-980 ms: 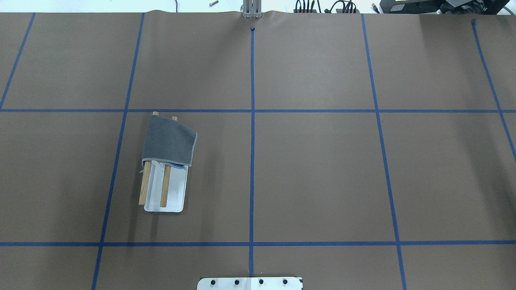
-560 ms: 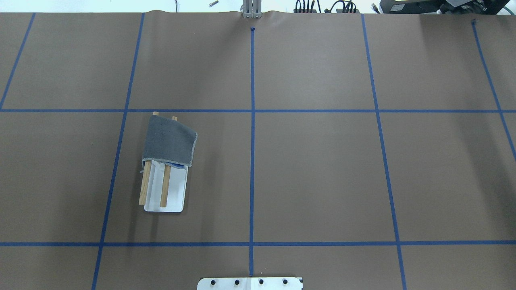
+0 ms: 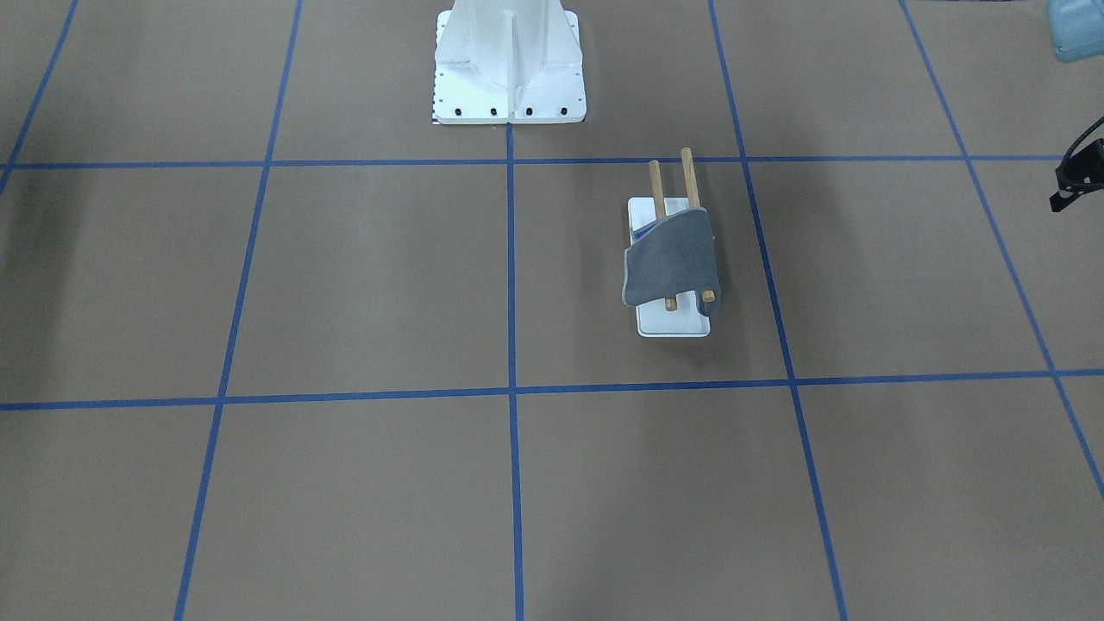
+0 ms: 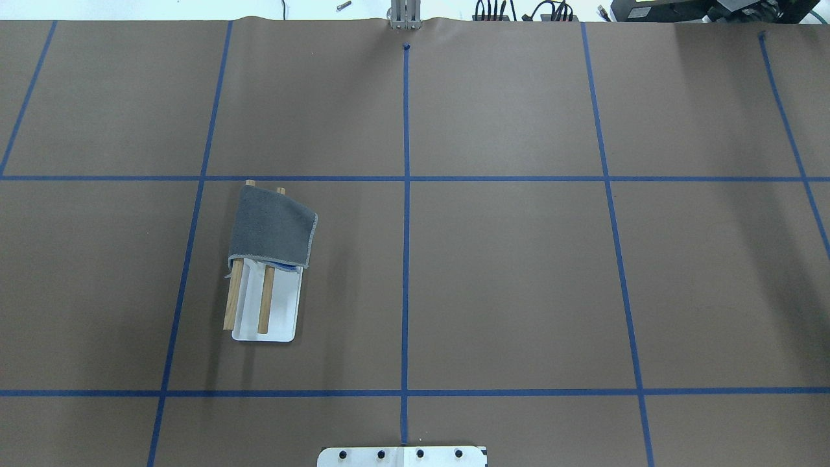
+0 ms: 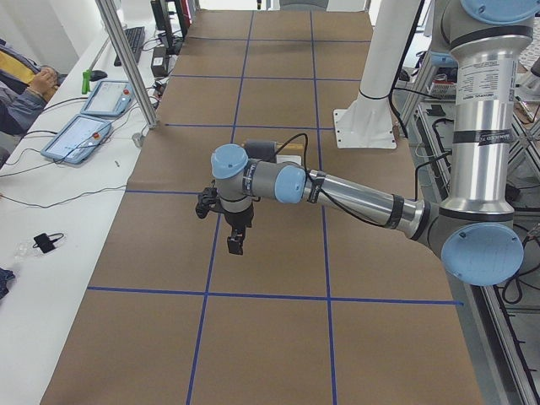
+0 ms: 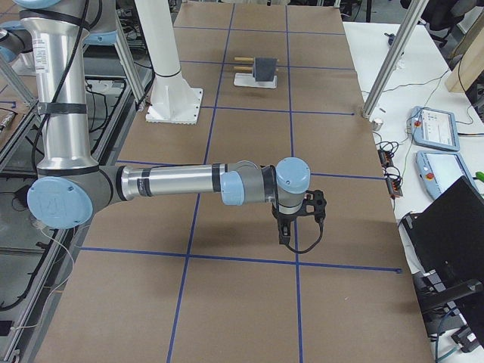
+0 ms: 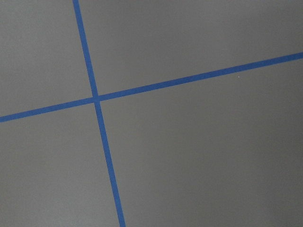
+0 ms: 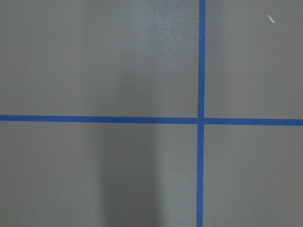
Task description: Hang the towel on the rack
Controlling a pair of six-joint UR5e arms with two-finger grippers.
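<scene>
The dark grey towel [image 4: 273, 227] lies draped over the far ends of the rack's two wooden dowels [image 4: 264, 298], its right side hanging down past the white base [image 4: 285, 318]. It also shows in the front-facing view [image 3: 671, 259] and far off in the right view [image 6: 265, 69]. My left gripper [image 5: 234, 245] hangs over the table end on my left, well away from the rack. My right gripper [image 6: 286, 236] hangs over the table end on my right. I cannot tell whether either is open or shut. Both wrist views show only brown table and blue tape.
The large white bolted pedestal [image 3: 509, 60] stands at the table's near edge by my base. A dark part [image 3: 1074, 181] pokes in at the front-facing view's right edge. Tablets [image 5: 80, 139] and a seated person [image 5: 21, 84] are at the side bench.
</scene>
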